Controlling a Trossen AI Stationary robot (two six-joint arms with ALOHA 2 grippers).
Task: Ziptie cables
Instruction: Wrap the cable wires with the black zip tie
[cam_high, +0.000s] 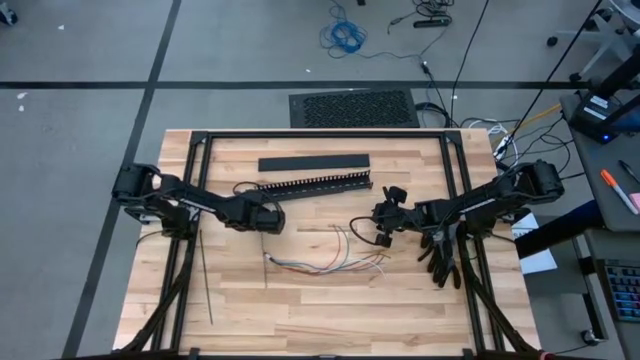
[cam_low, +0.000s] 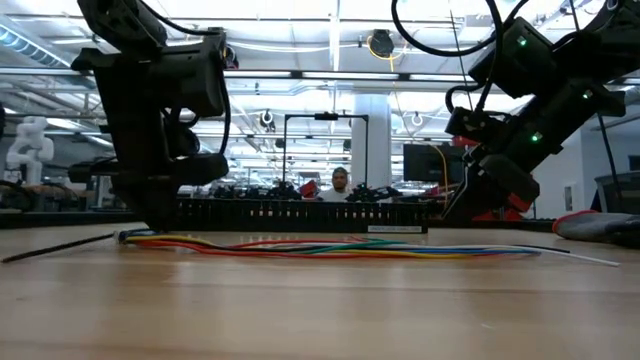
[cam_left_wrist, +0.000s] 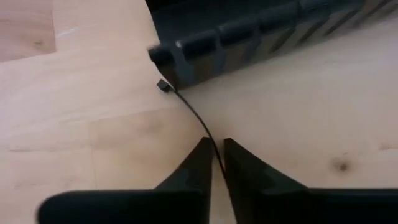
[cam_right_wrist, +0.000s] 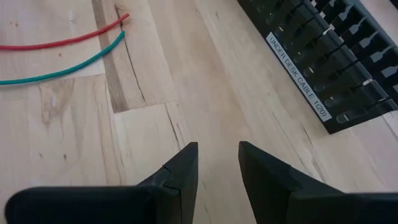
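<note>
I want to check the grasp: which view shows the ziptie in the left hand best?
The left wrist view: the ziptie runs between the nearly closed fingers of the left hand, its head near the slotted duct. The high view shows at most a thin line; the low and right wrist views don't show it.

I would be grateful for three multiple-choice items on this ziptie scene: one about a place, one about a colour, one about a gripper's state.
1. Where does the black slotted duct lie?
A. Between the flat black bar and the cables
B. Under the right arm
C. Off the table

2. Which wire colours show in the right wrist view?
A. Blue and yellow
B. Red and green
C. Only white

3. How is the left gripper?
A. Wide open
B. Shut on a ziptie
C. Holding the duct

Answers: 1 A, the high view shows that order. 2 B, both wires cross the wood. 3 B, its fingers pinch the thin strip.
</note>
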